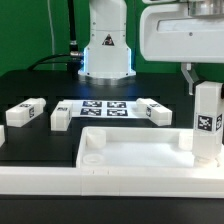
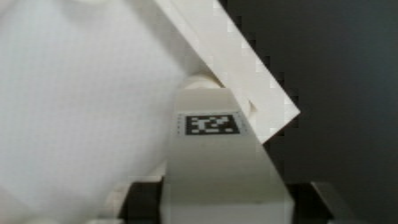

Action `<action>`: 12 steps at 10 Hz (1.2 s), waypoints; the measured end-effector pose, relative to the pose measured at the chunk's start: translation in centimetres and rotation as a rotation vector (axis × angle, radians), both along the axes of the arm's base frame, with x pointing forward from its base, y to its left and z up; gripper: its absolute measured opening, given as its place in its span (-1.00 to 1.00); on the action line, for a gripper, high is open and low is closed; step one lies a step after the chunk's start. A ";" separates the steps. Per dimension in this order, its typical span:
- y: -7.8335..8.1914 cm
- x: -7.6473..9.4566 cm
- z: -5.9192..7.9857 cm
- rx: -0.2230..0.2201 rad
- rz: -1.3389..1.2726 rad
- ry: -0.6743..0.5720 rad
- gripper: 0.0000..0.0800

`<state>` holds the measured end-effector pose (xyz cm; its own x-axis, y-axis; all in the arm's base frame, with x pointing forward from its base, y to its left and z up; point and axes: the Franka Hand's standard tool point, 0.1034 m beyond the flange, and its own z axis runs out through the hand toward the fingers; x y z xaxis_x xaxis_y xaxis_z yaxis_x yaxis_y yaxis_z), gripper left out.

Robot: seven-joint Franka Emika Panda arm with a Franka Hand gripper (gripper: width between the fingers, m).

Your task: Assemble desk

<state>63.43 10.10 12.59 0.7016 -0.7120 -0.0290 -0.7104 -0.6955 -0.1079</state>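
Black matte work surface (image 1: 40,140) carried everything, with a green backdrop behind. Nearest the exterior camera ran a long white border bar (image 1: 40,178). Just beyond it sat the white plastic tray-like tabletop (image 1: 140,150), rim upward, with two round corner sockets (image 1: 92,155) plain at its end toward the exterior view's left.

At the tray's opposite end, toward the exterior view's right, a white block leg (image 1: 207,125) bearing a black-and-white square tag stood upright with its long axis vertical. The gripper (image 2: 226,200) was clamped on it from above; in the wrist view a dark pad (image 2: 324,195) pressed each flank of the block. The socket for this leg probably lay straight down along that axis, so the coming move looked like a plain vertical press or twist. The tray's rim hid the leg's foot, and I could not tell whether it had entered the socket. The far finger was cut off in the exterior view.

Farther back, loose white legs (image 1: 60,117) lay flat on either side of the marker board (image 1: 103,108). The arm's white base (image 1: 105,50) rose behind them. A white piece at the exterior view's left edge was too cropped to name.
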 end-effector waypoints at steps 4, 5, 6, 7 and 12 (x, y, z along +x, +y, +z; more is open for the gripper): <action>0.1 -0.1 -0.1 0.008 -0.016 0.004 0.34; 0.2 -0.1 -0.1 0.005 0.022 0.001 0.34; 0.2 0.0 -0.1 -0.003 0.096 -0.007 0.54; 0.1 0.0 -0.1 -0.009 0.222 -0.020 0.54; 0.2 0.0 -0.1 -0.048 0.740 -0.068 0.62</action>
